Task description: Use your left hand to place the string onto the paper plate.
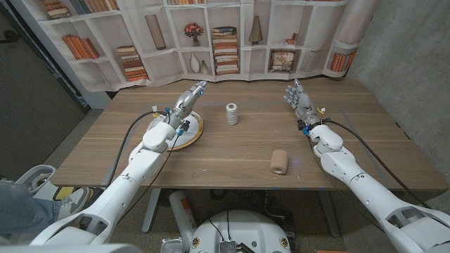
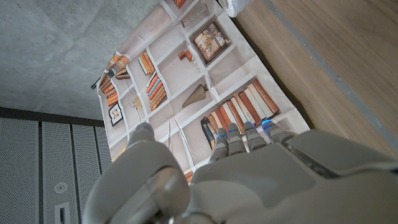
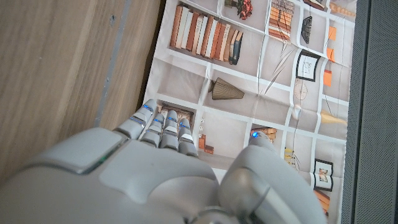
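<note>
My left hand (image 1: 184, 100) is hovering above the far part of the white paper plate with the tan rim (image 1: 190, 136), fingers stretched out straight and pointing toward the back of the table. It is holding nothing; the fingers are lying close side by side with the thumb standing a little apart, as the left wrist view (image 2: 249, 180) is also showing.

The small spool of pale cream string (image 1: 232, 114) is standing upright on the wooden table (image 1: 232, 158), to the right of the plate and apart from it, near the table's middle. It is not touching the plate or my left hand. My left fingertips are reaching to a spot left of the spool and slightly farther back.

My right hand (image 1: 300, 102) is waiting over the right side of the table, fingers extended and slightly spread, holding nothing. In the right wrist view (image 3: 155, 180) its fingers are lying straight along each other, the thumb off to one side.

A short tan cylinder, looking like a roll of bandage or cork (image 1: 279, 161), is lying on its side nearer the front edge, between the spool and my right arm, well apart from both.

Behind the table a printed backdrop of white bookshelves with books and vases (image 1: 211, 35) is hanging.
</note>
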You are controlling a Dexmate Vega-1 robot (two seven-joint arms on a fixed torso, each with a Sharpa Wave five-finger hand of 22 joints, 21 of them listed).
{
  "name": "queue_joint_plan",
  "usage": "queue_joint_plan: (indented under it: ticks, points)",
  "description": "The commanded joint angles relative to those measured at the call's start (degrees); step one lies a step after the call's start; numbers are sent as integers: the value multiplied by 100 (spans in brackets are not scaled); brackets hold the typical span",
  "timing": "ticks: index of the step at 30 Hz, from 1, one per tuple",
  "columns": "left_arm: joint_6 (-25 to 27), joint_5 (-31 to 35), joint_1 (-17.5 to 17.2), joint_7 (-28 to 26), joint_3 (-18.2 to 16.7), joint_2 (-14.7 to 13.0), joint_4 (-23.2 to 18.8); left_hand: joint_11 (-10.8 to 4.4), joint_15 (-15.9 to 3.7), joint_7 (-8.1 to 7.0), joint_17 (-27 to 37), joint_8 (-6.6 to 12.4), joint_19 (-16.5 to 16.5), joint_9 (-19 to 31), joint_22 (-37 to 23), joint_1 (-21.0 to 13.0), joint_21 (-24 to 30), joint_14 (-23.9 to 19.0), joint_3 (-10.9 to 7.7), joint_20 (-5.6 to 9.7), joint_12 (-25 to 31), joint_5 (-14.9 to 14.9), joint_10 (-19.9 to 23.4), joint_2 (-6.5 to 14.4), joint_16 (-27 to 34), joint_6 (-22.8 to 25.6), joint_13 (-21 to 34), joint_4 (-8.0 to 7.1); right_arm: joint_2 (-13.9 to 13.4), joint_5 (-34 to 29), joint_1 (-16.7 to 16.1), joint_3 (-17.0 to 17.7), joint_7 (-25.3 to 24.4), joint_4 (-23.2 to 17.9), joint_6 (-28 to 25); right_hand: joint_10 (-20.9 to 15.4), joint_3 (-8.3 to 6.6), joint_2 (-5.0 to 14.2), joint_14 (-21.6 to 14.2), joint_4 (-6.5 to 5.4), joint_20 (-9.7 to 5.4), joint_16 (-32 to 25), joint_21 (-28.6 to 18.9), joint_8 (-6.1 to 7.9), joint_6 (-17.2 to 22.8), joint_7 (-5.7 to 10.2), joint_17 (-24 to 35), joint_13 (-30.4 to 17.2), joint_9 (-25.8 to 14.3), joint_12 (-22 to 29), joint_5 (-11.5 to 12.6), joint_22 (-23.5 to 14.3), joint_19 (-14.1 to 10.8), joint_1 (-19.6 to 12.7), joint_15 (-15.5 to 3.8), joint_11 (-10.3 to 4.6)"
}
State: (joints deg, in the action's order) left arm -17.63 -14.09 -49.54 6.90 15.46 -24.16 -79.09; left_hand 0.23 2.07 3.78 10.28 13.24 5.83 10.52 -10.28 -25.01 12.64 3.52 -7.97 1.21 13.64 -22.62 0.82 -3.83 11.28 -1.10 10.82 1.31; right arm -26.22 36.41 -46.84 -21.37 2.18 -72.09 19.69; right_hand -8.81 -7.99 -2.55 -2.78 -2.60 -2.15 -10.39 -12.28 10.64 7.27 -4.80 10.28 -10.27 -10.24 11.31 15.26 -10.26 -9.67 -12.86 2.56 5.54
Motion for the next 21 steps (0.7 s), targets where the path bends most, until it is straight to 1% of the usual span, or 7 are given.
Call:
queue_joint_plan:
  ticks: [1, 5, 7, 11, 13, 14, 21]
  points:
    - [94, 299, 51, -161, 165, -186, -147, 4, 17, 2, 16, -15, -74, 32, -19, -202, 51, -36, -33, -57, 15, -41, 46, -21, 39, -13, 20, 120, 42, -29, 17, -21, -27, 20, 37, -27, -8, -18, -31, 50, -5, -29, 9, 50, 55, 7, 8, -9, -27, 46, 23, -22, -45, -61, 10, -21]
    - [102, 358, 79, -207, 221, -212, -161, 11, 20, 7, 18, -28, -125, 35, -17, -315, 57, -57, -46, -108, 3, -52, 45, -39, 36, -34, 24, 187, 67, -30, 27, -24, -26, 42, 65, -27, -5, -18, -30, 53, -3, -27, 12, 48, 53, 13, 8, -9, -27, 46, 25, -22, -45, -62, 8, -16]
    - [157, 492, 74, -355, 249, -231, -217, 7, 37, 8, 19, -30, -177, 36, -16, -420, 64, -114, -54, -136, 4, -61, 72, -61, 47, -28, 27, 250, 78, -34, 35, -30, -27, 51, 70, -23, -4, -18, -32, 54, 1, -28, 14, 48, 54, 14, 8, -9, -27, 44, 26, -22, -43, -63, 10, -13]
    - [204, 585, 128, -358, 324, -303, -243, 1, 18, 13, 21, -32, -284, 39, -15, -562, 86, -168, -59, -161, 14, -72, 136, -99, 50, -13, 32, 337, 100, -41, 50, -37, -29, 67, 87, -26, -2, -16, -33, 57, -1, -27, 17, 49, 59, 10, 8, -9, -28, 45, 28, -22, -44, -65, 14, -16]
    - [293, 790, 106, -559, 364, -343, -355, 8, 20, 18, 21, -32, -303, 39, -15, -590, 89, -170, -56, -178, 12, -73, 140, -113, 47, -9, 32, 355, 100, -46, 52, -38, -34, 61, 86, -21, -1, -16, -34, 59, 2, -27, 19, 48, 60, 22, 8, -9, -28, 43, 29, -22, -43, -67, 15, -24]
    - [380, 827, 107, -582, 382, -372, -415, 9, 19, 15, 22, -38, -311, 40, -15, -603, 90, -172, -54, -189, 10, -73, 139, -121, 46, -20, 33, 363, 98, -49, 52, -38, -39, 54, 85, -22, -1, -15, -33, 60, 5, -26, 19, 48, 59, 20, 8, -9, -28, 43, 30, -22, -43, -68, 15, -24]
    - [441, 907, 169, -634, 497, -406, -436, 26, 27, 13, 25, -79, -342, 40, -16, -679, 84, -174, -23, -258, -14, -70, 111, -196, 32, -98, 36, 422, 89, -57, 46, -24, -67, 20, 95, -25, 1, -13, -35, 65, 6, -26, 22, 47, 60, 32, 8, -9, -28, 45, 32, -22, -45, -73, 16, -19]
